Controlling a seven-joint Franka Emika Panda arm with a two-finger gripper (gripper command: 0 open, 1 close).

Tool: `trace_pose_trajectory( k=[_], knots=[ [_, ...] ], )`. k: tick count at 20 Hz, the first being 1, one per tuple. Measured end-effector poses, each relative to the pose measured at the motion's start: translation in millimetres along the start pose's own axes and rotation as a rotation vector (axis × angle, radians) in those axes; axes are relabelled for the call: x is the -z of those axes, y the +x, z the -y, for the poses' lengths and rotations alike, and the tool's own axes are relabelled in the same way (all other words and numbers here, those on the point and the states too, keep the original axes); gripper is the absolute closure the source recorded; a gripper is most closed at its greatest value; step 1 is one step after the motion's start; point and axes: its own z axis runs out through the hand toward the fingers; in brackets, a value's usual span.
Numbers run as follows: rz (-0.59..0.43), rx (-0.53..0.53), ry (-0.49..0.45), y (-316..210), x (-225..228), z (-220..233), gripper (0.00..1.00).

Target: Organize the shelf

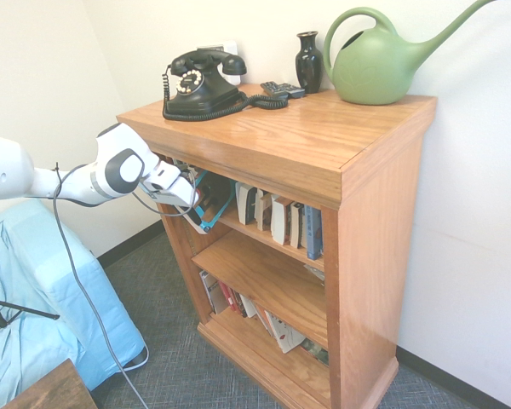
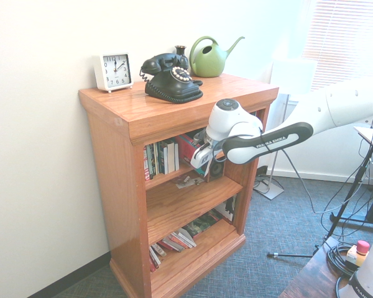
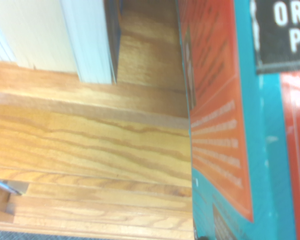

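The hand (image 1: 203,204) is pressed together on a red and teal box (image 1: 215,207), held at the front of the top tier of the shelf (image 1: 324,136). Upright paperbacks (image 1: 277,220) are ranged just beyond the hand, deeper along that tier.

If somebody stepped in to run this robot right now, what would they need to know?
Gripper: shut on a red and teal box, at the open front of the shelf's top tier.
Top tier: a row of upright books stands at its other end.
Middle tier: mostly bare.
Bottom tier: leaning, untidy books.
Done: one box picked up, not yet placed.
Left: probably stand this box in the top row, then tidy the bottom tier.
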Motion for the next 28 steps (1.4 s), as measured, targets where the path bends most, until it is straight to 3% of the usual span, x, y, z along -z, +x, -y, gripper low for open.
trace_pose_trajectory(
  k=[17,18,28],
  knots=[
    [0.098,-0.064,0.034,7.0,0.6,14.3,1.00],
    [0.098,-0.063,0.035,6.3,1.0,15.0,0.00],
    [0.086,-0.059,0.050,6.0,-0.7,15.4,0.00]
  ],
)
